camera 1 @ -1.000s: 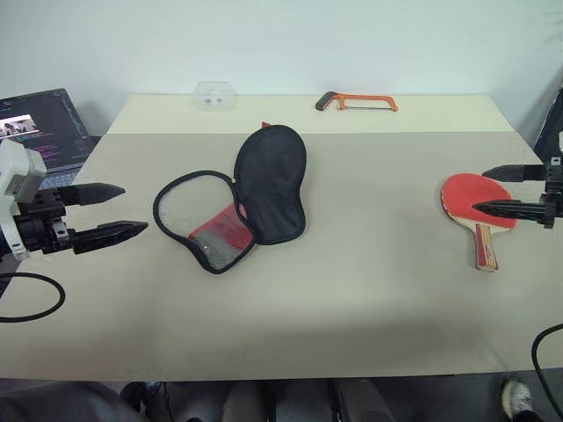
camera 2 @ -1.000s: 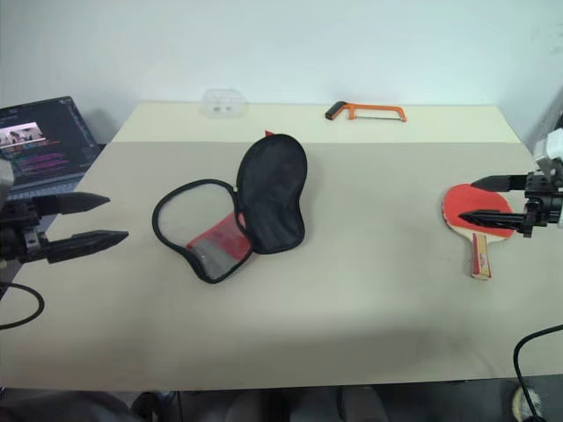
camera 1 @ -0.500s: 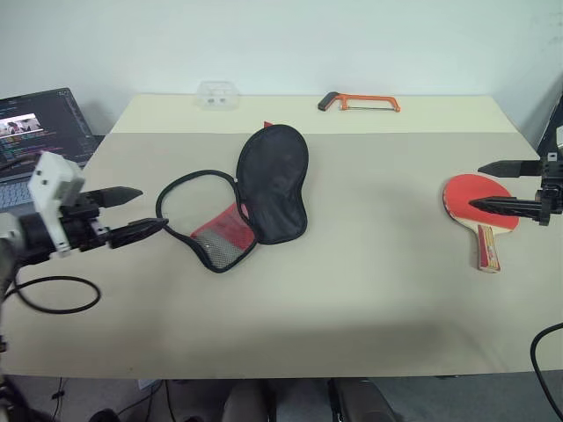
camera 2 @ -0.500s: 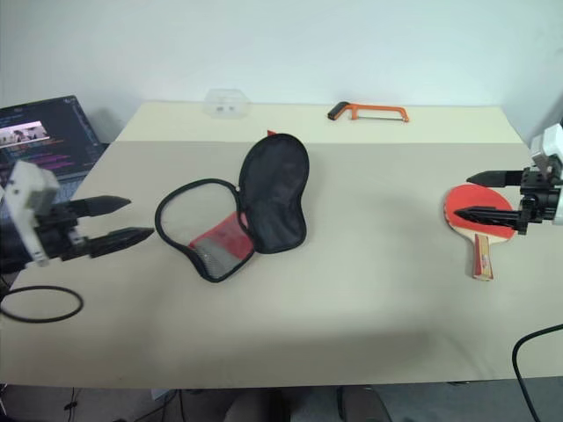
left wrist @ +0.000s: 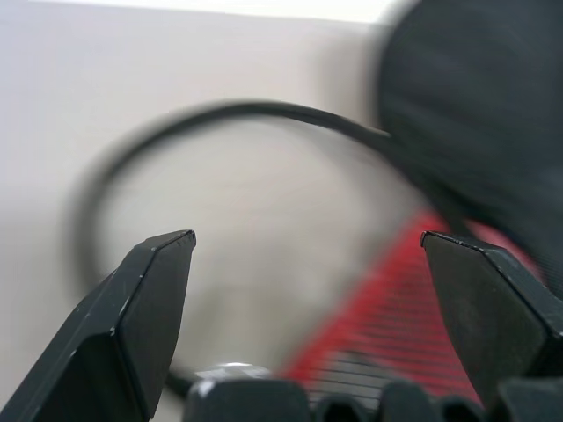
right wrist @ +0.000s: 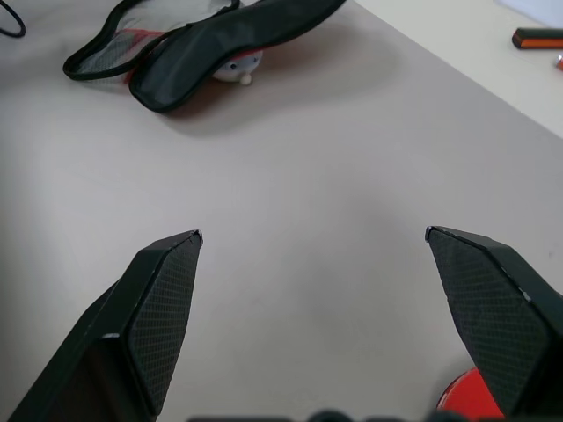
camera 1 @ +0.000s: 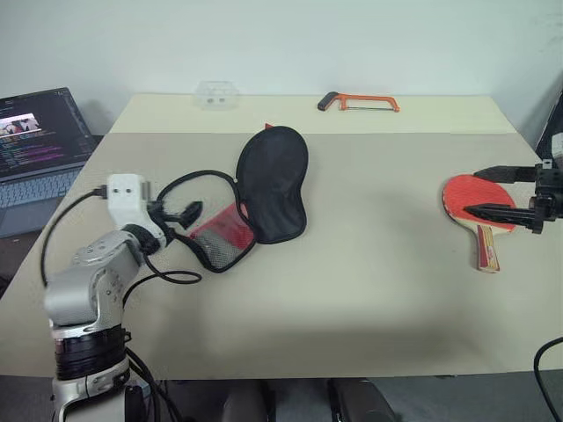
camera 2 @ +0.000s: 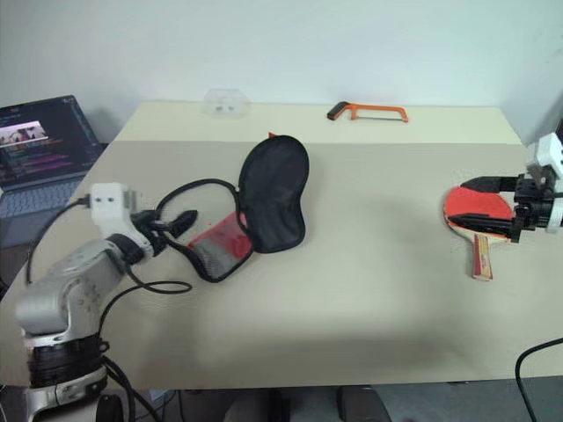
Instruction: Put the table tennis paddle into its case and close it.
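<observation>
Paddle (camera 1: 475, 202) flat, handle toward the near edge; both claws (camera 1: 183, 215) (camera 1: 503, 192) spread, empty.

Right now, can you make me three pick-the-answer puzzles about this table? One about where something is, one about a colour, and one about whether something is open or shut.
1. Where does the table tennis paddle lie?
A. inside the case
B. on the table near the right gripper
C. on the laptop

2. What colour is the hacksaw's frame?
A. orange
B. blue
C. green

3. How is the case right now?
A. zipped shut
B. lying open
C. held up in the air

Answers:
1. B: the red paddle rests on the table, with the right gripper over it.
2. A: its frame at the far edge is orange.
3. B: its black flap is folded back, and the left gripper, fingers apart, is at its rim.
</observation>
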Robot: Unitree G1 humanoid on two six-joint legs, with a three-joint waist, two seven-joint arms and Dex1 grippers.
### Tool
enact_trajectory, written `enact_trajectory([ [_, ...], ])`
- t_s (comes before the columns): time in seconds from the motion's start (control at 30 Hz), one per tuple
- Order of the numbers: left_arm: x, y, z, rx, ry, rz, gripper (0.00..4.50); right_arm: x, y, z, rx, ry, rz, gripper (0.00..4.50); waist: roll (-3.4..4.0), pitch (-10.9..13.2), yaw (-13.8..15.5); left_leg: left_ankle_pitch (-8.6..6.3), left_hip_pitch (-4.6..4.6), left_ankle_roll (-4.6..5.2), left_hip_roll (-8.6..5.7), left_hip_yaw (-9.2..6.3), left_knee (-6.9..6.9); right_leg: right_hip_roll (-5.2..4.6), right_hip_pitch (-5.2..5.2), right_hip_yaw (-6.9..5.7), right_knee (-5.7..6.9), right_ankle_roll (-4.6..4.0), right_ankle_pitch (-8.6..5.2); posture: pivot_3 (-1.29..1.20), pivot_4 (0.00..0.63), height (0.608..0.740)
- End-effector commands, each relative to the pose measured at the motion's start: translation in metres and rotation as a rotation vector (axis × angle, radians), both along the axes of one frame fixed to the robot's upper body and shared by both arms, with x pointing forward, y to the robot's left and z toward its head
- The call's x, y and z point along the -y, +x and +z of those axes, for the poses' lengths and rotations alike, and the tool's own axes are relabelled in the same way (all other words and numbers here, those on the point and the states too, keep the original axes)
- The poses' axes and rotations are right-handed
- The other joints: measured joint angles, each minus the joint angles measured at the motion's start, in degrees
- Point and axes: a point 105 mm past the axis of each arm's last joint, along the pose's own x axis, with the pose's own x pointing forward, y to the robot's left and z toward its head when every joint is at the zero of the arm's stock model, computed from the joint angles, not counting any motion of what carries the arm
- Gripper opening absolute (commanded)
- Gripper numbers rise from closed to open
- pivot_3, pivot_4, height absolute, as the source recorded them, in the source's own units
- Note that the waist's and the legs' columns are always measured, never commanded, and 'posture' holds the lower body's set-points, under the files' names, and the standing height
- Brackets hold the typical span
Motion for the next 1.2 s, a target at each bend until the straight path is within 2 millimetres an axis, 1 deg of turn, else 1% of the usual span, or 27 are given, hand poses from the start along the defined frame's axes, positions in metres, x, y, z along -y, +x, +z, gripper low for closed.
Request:
enact_trajectory([
  [0.03, -0.022, -0.015, 0.023, 0.074, 0.001, 0.185, 4.50, -0.001, -0.003, 0.019, 0.064, -0.012, 0.013, 4.49, -0.01, 0.00, 0.03, 0.00, 0.00, 0.00, -0.01, -0.08, 0.02, 0.00, 0.06, -0.03, -0.04, 0.00, 0.00, 0.00, 0.150, 0.740],
  [0.1, -0.021, -0.018, 0.015, 0.035, -0.020, 0.236, 4.50, -0.003, -0.002, 0.019, 0.064, -0.007, 0.018, 4.49, -0.03, -0.02, 0.29, 0.00, 0.00, 0.00, -0.06, -0.14, 0.06, -0.01, 0.14, -0.06, -0.09, 0.03, 0.01, 0.00, 0.150, 0.740],
  [0.17, -0.017, -0.016, 0.000, -0.025, -0.045, 0.258, 4.50, -0.007, 0.000, 0.018, 0.063, -0.002, 0.027, 4.49, -0.04, -0.02, 0.71, 0.00, 0.00, 0.00, -0.09, -0.23, 0.07, 0.00, 0.20, -0.05, -0.10, 0.04, 0.01, 0.00, 0.150, 0.740],
  [0.2, -0.013, -0.013, -0.008, -0.053, -0.075, 0.266, 4.50, -0.009, 0.002, 0.018, 0.063, 0.002, 0.033, 4.49, -0.04, -0.02, 1.02, 0.00, 0.00, 0.00, -0.10, -0.25, 0.07, 0.00, 0.21, -0.06, -0.09, 0.04, 0.01, 0.00, 0.150, 0.740],
  [0.3, 0.004, -0.004, -0.023, -0.102, -0.151, 0.255, 4.50, -0.014, 0.008, 0.017, 0.066, 0.005, 0.043, 4.49, -0.06, -0.03, 1.39, 0.01, -0.01, 0.00, -0.10, -0.32, 0.12, 0.01, 0.24, -0.12, -0.08, 0.04, 0.02, 0.00, 0.150, 0.740],
  [0.4, 0.016, 0.003, -0.033, -0.128, -0.190, 0.239, 4.50, -0.018, 0.011, 0.019, 0.069, 0.005, 0.056, 4.49, -0.07, -0.03, 1.55, 0.01, -0.02, -0.01, -0.11, -0.34, 0.13, 0.02, 0.25, -0.14, -0.10, 0.04, 0.02, 0.00, 0.150, 0.740],
  [0.53, 0.025, 0.009, -0.040, -0.153, -0.221, 0.261, 4.50, -0.022, 0.012, 0.021, 0.073, 0.001, 0.072, 4.49, -0.07, -0.03, 1.57, 0.01, -0.03, -0.02, -0.11, -0.31, 0.07, 0.03, 0.23, -0.14, -0.16, 0.04, 0.02, 0.00, 0.150, 0.740],
  [0.7, 0.026, 0.005, -0.051, -0.189, -0.236, 0.326, 4.50, -0.019, 0.011, 0.025, 0.084, -0.004, 0.063, 4.49, -0.07, -0.03, 1.57, 0.01, -0.02, -0.02, -0.11, -0.32, 0.08, 0.03, 0.24, -0.14, -0.15, 0.04, 0.02, 0.00, 0.150, 0.740],
  [0.83, 0.034, 0.006, -0.059, -0.209, -0.261, 0.329, 4.50, -0.019, 0.010, 0.025, 0.086, -0.012, 0.058, 4.49, -0.07, -0.03, 1.58, 0.02, -0.01, -0.03, -0.12, -0.30, 0.08, 0.03, 0.25, -0.13, -0.15, 0.05, 0.02, 0.00, 0.150, 0.740],
  [1.03, 0.055, 0.025, -0.054, -0.192, -0.287, 0.283, 4.50, -0.021, 0.011, 0.028, 0.093, -0.013, 0.059, 4.49, -0.05, -0.04, 1.96, 0.02, 0.00, -0.03, -0.16, -0.34, 0.09, 0.03, 0.29, -0.14, -0.14, 0.05, 0.02, 0.00, 0.150, 0.740],
  [1.13, 0.064, 0.039, -0.047, -0.178, -0.297, 0.265, 3.99, -0.022, 0.012, 0.029, 0.099, -0.012, 0.060, 4.50, -0.05, -0.04, 2.58, 0.04, 0.02, -0.06, -0.29, -0.40, 0.10, 0.03, 0.31, -0.15, -0.11, 0.05, 0.03, 0.00, 0.150, 0.740],
  [1.2, 0.069, 0.044, -0.044, -0.168, -0.300, 0.256, 3.27, -0.023, 0.012, 0.029, 0.102, -0.013, 0.061, 4.50, -0.06, -0.04, 2.86, 0.04, 0.01, -0.06, -0.48, -0.41, 0.11, 0.03, 0.31, -0.18, -0.12, 0.06, 0.03, 0.00, 0.150, 0.740],
])
